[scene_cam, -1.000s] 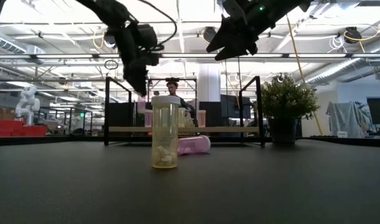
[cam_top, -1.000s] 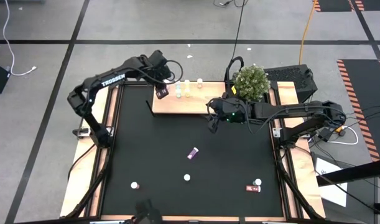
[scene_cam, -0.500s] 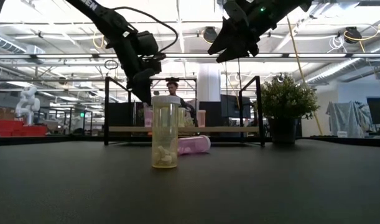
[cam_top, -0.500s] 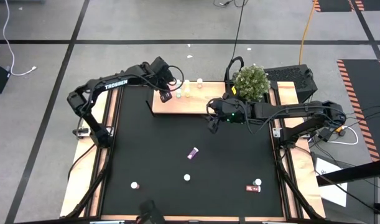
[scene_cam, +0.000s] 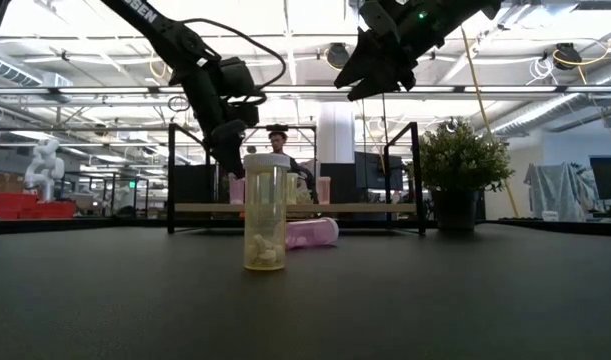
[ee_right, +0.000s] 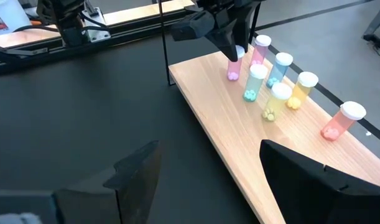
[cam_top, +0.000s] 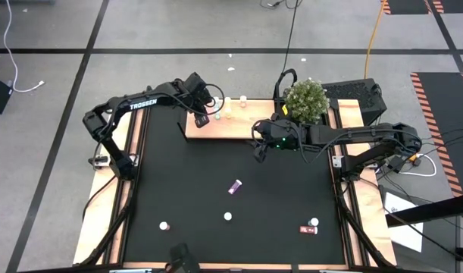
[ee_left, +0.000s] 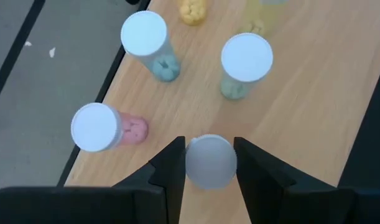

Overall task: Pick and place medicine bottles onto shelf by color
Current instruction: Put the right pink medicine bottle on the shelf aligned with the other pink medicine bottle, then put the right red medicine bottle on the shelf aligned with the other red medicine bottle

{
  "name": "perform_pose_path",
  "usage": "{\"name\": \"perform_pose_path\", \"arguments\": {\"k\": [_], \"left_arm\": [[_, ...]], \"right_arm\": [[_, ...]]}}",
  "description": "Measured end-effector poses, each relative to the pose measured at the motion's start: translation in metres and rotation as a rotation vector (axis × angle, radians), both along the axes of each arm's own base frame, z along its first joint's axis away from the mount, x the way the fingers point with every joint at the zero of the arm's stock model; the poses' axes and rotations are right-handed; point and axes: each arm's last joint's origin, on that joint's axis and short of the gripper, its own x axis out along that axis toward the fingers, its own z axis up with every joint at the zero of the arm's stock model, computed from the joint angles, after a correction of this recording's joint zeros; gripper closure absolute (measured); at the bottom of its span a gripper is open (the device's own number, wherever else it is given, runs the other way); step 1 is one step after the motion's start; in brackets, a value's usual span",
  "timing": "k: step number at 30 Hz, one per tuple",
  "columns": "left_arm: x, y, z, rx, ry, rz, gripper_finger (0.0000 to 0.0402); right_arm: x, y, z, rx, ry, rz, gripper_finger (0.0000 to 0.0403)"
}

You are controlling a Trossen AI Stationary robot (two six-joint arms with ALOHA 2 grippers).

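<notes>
Shelf: light wood, smooth, matt, fine grain seen. Bottles: translucent tinted plastic, white matt caps. Tabletop: black, matt. Left gripper fingers: dark matt plastic. Shelf brackets: thin black metal.

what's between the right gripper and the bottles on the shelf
Only bare shelf; the right wrist view shows nothing between the right gripper and the standing bottles.

I count several white-capped medicine bottles standing upright on the light-wood shelf (pink, blue, green, yellow), one more pink bottle held between dark fingers above it, and others scattered on the tabletop.
</notes>
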Motion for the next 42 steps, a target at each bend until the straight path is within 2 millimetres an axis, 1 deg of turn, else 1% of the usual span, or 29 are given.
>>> {"name": "perform_pose_path", "arguments": {"k": [17,20,23,28,33,36,38,42], "left_arm": [[0.001,0.001,0.001,0.024,0.000,-0.002,0.0269],[0.000,0.002,0.002,0.029,0.020,0.002,0.0249],[0.000,0.003,0.006,0.041,0.029,0.014,0.0217],[0.003,0.006,0.021,0.076,0.036,0.019,0.0165],[0.005,0.009,0.042,0.099,0.038,0.020,0.0132],[0.007,0.008,0.062,0.129,0.047,0.007,0.0121],[0.008,0.006,0.078,0.145,0.056,0.014,0.0118],[0.011,-0.005,0.115,0.139,0.032,0.021,0.0117]], "right_arm": [[0.000,0.000,0.000,-0.005,0.001,0.000,0.0135],[0.000,0.000,0.000,0.002,-0.002,-0.004,0.0135],[0.000,0.000,0.000,0.011,-0.007,-0.009,0.0135],[0.000,-0.002,0.000,0.029,-0.014,-0.022,0.0135],[0.000,-0.002,0.000,0.039,-0.019,-0.027,0.0135],[0.000,-0.001,0.000,0.039,-0.018,-0.024,0.0135],[0.000,0.001,0.000,0.055,-0.017,0.015,0.0136],[-0.003,0.005,0.002,0.101,-0.005,0.106,0.0144]]}}
